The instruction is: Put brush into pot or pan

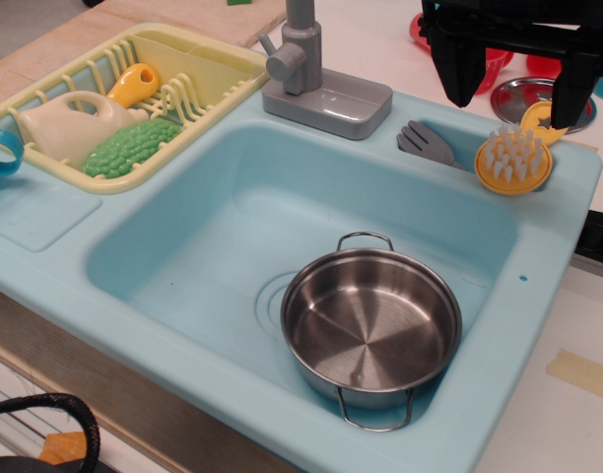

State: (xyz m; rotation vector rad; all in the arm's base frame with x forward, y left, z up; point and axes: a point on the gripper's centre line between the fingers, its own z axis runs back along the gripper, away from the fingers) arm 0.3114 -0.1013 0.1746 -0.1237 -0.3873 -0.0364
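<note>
The brush point(516, 160) is a yellow-orange disc with short white bristles. It leans in a small recess at the sink's back right corner, bristles facing me, next to a grey fork point(426, 143). The shiny steel pot point(370, 325) with two wire loop handles sits empty in the front right of the light blue sink basin. My black gripper point(518, 89) hangs open just above the brush, one finger to its left and one to its right, holding nothing.
A grey faucet point(306, 69) stands at the back of the sink point(183, 246). A yellow dish rack point(213, 74) at the left holds a cream jug, a bumpy green vegetable toy point(132, 148) and an orange piece. A steel lid point(523, 99) lies behind the gripper.
</note>
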